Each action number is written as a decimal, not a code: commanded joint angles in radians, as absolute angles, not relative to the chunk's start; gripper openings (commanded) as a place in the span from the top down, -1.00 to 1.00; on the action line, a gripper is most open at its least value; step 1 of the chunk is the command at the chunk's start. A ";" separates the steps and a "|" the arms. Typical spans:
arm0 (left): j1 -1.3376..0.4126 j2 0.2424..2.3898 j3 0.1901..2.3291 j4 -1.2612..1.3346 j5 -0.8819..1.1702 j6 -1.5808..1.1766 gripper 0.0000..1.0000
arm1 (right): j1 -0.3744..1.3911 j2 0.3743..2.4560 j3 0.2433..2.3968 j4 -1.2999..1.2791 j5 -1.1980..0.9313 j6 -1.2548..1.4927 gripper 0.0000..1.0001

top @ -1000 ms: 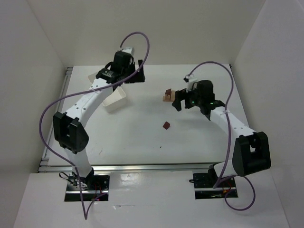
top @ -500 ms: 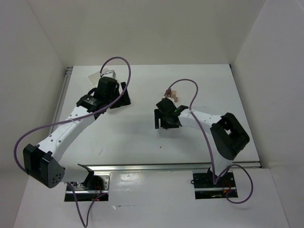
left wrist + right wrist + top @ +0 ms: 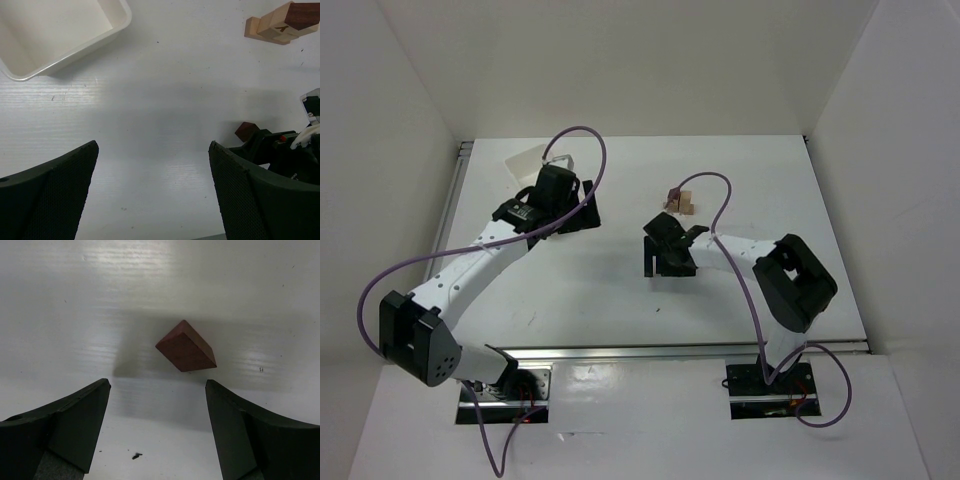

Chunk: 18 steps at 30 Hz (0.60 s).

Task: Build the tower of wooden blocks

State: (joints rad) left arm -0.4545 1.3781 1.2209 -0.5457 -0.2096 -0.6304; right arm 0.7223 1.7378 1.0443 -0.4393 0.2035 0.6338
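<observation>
Right gripper (image 3: 156, 390): fingers spread wide, holding nothing. A loose maroon block (image 3: 186, 346) lies on the white table (image 3: 75, 290) just beyond the tips. It sits btwn their lines, touches neither, and is turned at an angle to them. From above, this gripper points down at the table ctr, w/ its arm bent back toward the near right. Just far of it and slightly right stands the wood block tower (image 3: 680, 200), tan pieces w/ a dark maroon piece on top, apart from the gripper.

Left gripper (image 3: 153, 150): fingers also wide apart, only bare table btwn them. Its wrist view shows the tower at the upper right as a flat tan plank, tan cubes and a maroon piece. The loose block shows there just beside the right gripper's black body. A white tray (image 3: 65, 55) sits at upper left. From above, the left gripper hovers left of ctr, and the tray at far left is partly hidden behind its arm.
</observation>
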 commanded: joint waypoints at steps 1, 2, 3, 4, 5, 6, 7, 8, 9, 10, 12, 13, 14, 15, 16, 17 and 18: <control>-0.457 1.374 1.218 -0.515 -0.196 -0.621 -0.93 | 0.727 1.704 1.015 -0.376 0.161 0.649 -0.70; -0.457 1.374 1.209 -0.515 -0.196 -0.621 -0.93 | 0.727 1.692 1.015 -0.365 0.144 0.635 -0.70; -0.457 1.374 1.209 -0.515 -0.196 -0.621 -0.93 | 0.727 1.692 1.006 -0.332 0.135 0.635 -0.70; -0.457 1.374 1.209 -0.515 -0.196 -0.630 -0.93 | 0.727 1.692 1.006 -0.318 0.135 0.626 -0.70; -0.457 1.365 1.209 -0.515 -0.196 -0.630 -0.90 | 0.727 1.683 1.006 -0.305 0.135 0.626 -0.70; -0.457 1.365 1.209 -0.515 -0.196 -0.630 -0.90 | 0.727 1.683 1.006 -0.296 0.147 0.626 -0.70; -0.457 1.365 1.209 -0.515 -0.186 -0.630 -0.90 | 0.727 1.683 1.006 -0.279 0.147 0.626 -0.70; -0.466 1.365 1.209 -0.515 -0.186 -0.630 -0.90 | 0.727 1.692 1.006 -0.270 0.124 0.626 -0.73; -0.466 1.365 1.209 -0.515 -0.186 -0.630 -0.90 | 0.727 1.692 1.006 -0.259 0.124 0.617 -0.73; -0.466 1.365 1.209 -0.515 -0.176 -0.630 -0.87 | 0.727 1.701 1.037 -0.271 0.112 0.617 -0.73; -0.466 1.365 1.209 -0.515 -0.166 -0.621 -0.87 | 0.739 1.701 1.063 -0.307 0.142 0.605 -0.73; -0.466 1.365 1.209 -0.515 -0.166 -0.621 -0.87 | 0.748 1.701 1.077 -0.307 0.158 0.594 -0.73; -0.466 1.365 1.209 -0.515 -0.166 -0.621 -0.87 | 0.764 1.701 1.077 -0.307 0.158 0.557 -0.78; -0.466 1.365 1.209 -0.515 -0.166 -0.621 -0.87 | 0.764 1.701 1.089 -0.307 0.158 0.534 -0.78; -0.466 1.365 1.209 -0.515 -0.166 -0.621 -0.87 | 0.773 1.701 1.089 -0.273 0.158 0.519 -0.78; -0.466 1.365 1.209 -0.515 -0.166 -0.612 -0.87 | 0.773 1.701 1.101 -0.256 0.149 0.490 -0.81; -0.466 1.365 1.209 -0.515 -0.166 -0.612 -0.87 | 0.773 1.730 1.112 -0.243 0.161 0.473 -0.81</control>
State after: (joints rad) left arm -0.4618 1.3781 1.2163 -0.5457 -0.1776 -0.6289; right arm 0.7567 1.7252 1.0531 -0.3225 0.1379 0.5507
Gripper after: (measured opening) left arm 0.938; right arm 0.901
